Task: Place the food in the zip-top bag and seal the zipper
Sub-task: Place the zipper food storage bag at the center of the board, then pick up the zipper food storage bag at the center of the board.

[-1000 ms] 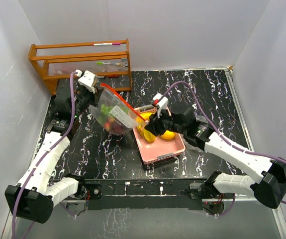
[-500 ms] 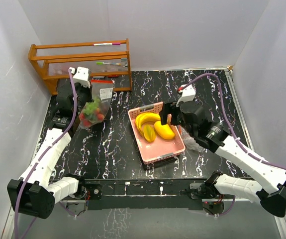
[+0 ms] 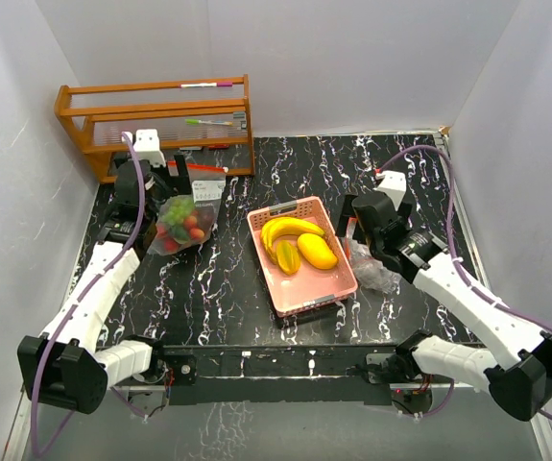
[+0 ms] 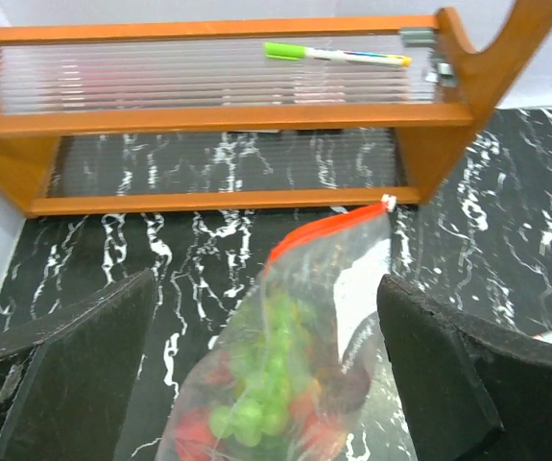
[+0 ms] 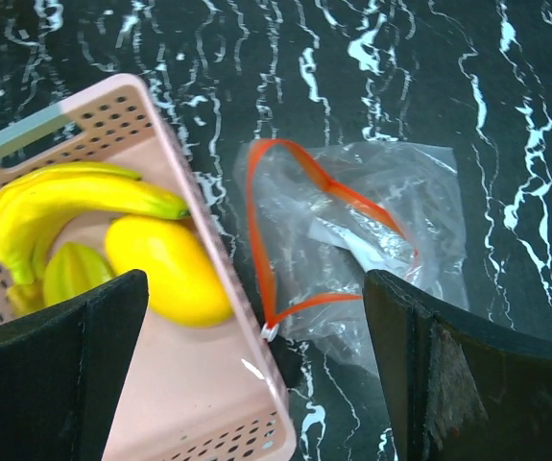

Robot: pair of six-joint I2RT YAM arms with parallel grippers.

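Note:
A clear zip-top bag (image 3: 185, 223) (image 4: 285, 375) filled with red and green food lies on the table at the left, its red zipper (image 4: 328, 230) running as one line toward the rack. My left gripper (image 3: 165, 192) (image 4: 266, 384) stands open just above it, touching nothing. A yellow banana (image 3: 290, 229) (image 5: 74, 197), a mango (image 3: 318, 252) (image 5: 165, 269) and a green-yellow piece (image 5: 69, 274) lie in the pink basket (image 3: 300, 298) (image 5: 189, 240). My right gripper (image 3: 350, 229) (image 5: 256, 384) hangs open over the basket's right rim.
A second, empty bag (image 3: 376, 271) (image 5: 372, 240) with its red zipper gaping lies crumpled right of the basket. A wooden rack (image 3: 156, 120) (image 4: 228, 115) holding a green pen (image 4: 338, 55) and a pink pen (image 3: 204, 84) stands at the back left.
The filled bag, first held between both grippers over the basket, swung left with my left gripper and now lies released on the table. My right gripper opened and drew back to the right.

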